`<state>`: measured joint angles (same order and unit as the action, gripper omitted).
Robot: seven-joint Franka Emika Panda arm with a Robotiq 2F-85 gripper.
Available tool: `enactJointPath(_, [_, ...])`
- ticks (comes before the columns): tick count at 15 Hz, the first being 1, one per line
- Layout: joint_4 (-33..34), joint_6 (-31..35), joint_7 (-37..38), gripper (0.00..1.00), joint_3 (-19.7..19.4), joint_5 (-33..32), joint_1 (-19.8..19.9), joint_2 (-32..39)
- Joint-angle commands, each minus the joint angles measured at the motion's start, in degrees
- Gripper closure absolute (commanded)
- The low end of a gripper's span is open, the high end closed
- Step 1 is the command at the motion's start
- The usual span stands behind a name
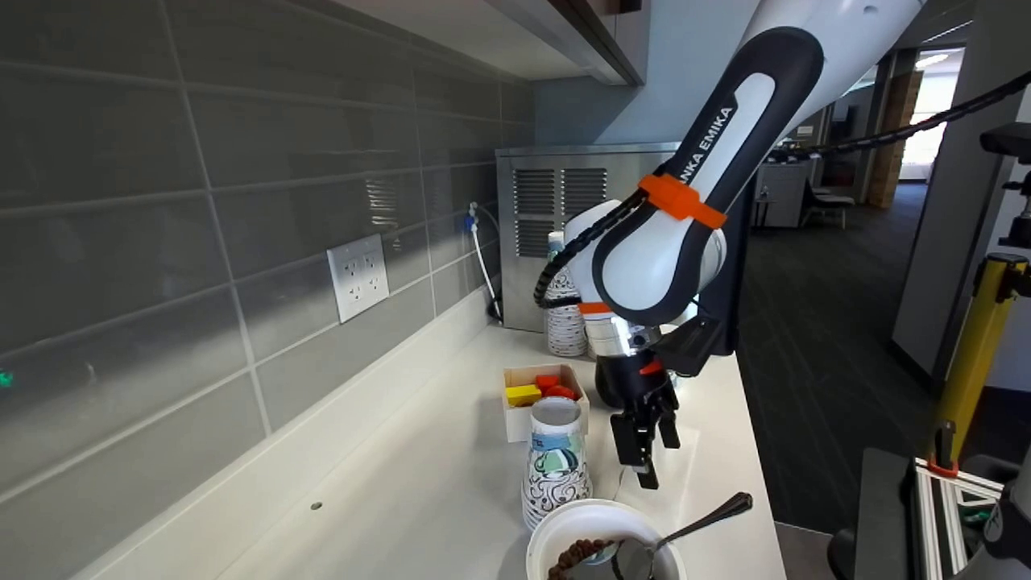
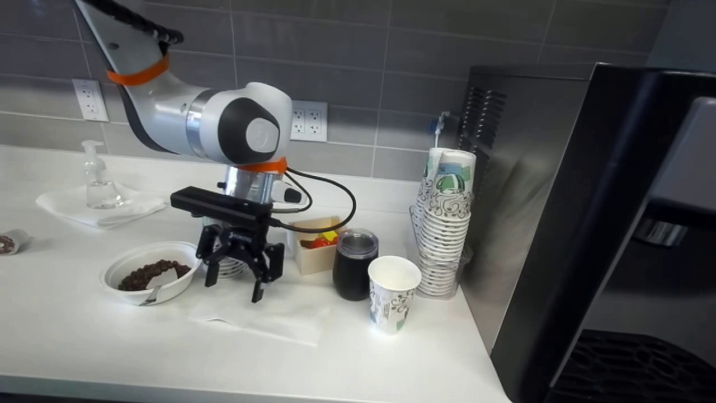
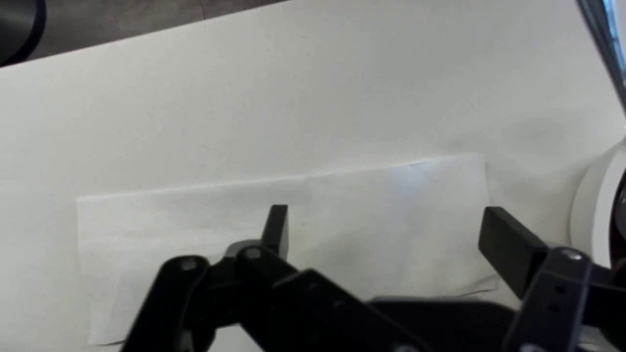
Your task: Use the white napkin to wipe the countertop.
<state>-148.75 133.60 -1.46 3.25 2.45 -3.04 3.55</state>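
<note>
One napkin (image 3: 362, 225): lay flat on the countertop (image 3: 293, 102); seemed light, limp, tearable.
Gripper (image 2: 234, 284): hung above it, spread wide, empty.
Napkin corner (image 3: 475, 275): wrist view's four o'clock, looked best to pinch.

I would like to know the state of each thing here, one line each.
Napkin: lying on the countertop, mostly flat.
Gripper: open, above the napkin.
Bowl: holding brown bits.
Spoon: leaning in the bowl.
Tumbler: upright, lid on.
Single cup: upright, open.
Tall cup stack: upside down.
Short cup stack: also upside down.
Box: open, red and yellow things inside.
Soap bottle: upright.
Outlets: nothing plugged in.
</note>
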Motion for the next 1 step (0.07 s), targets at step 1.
enactJointPath(1, [-4.55, -0.68, 2.30, 0.00, 0.13, -1.75, -0.33, -7.27])
